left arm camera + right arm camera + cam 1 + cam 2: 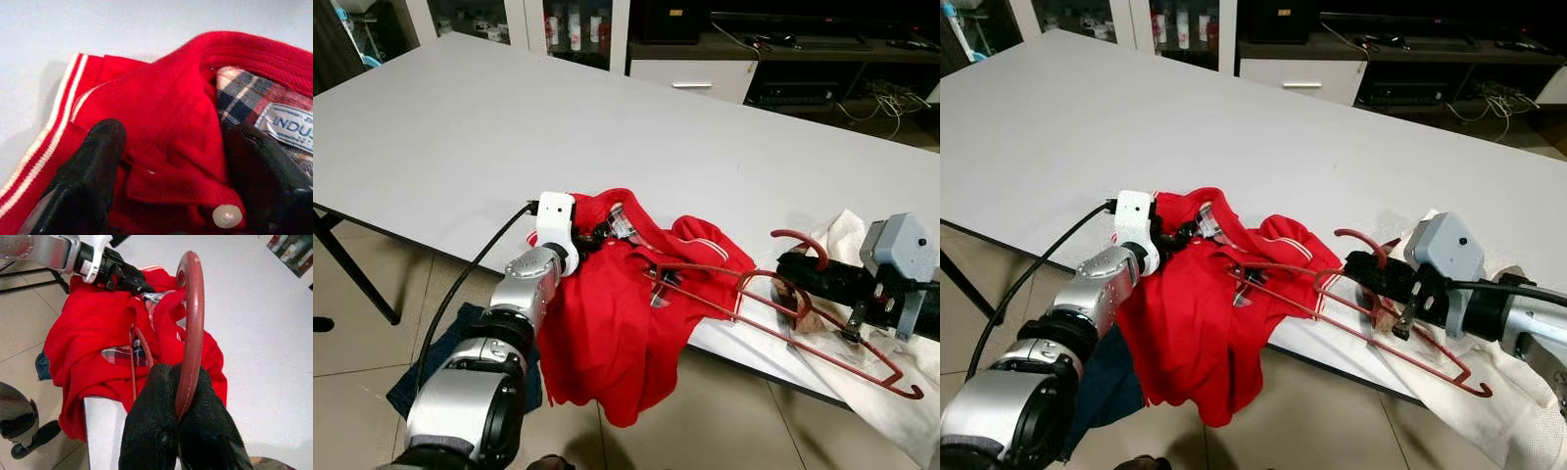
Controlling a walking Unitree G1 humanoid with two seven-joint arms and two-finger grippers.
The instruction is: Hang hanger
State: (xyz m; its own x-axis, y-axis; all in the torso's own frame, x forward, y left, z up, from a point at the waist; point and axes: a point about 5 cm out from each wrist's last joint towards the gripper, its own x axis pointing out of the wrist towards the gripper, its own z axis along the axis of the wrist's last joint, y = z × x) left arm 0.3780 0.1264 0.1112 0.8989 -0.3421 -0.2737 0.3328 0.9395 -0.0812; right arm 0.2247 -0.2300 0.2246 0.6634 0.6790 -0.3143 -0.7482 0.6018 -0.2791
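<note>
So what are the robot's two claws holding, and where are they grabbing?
The right gripper pinches the dark red metal hanger at its hook. The left gripper straddles the collar of the red polo shirt, fingers apart, on the white table.

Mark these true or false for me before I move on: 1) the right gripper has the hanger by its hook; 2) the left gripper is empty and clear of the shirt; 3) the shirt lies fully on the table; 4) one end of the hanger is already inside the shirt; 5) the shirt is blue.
1) True: the right gripper is shut on the red hanger at the base of its hook.
2) False: the left gripper straddles the collar of the red shirt by the plaid lining, fingers open.
3) False: the shirt drapes over the edge of the white table.
4) True: the hanger's far end sits in the shirt's folds.
5) False: it is red.
</note>
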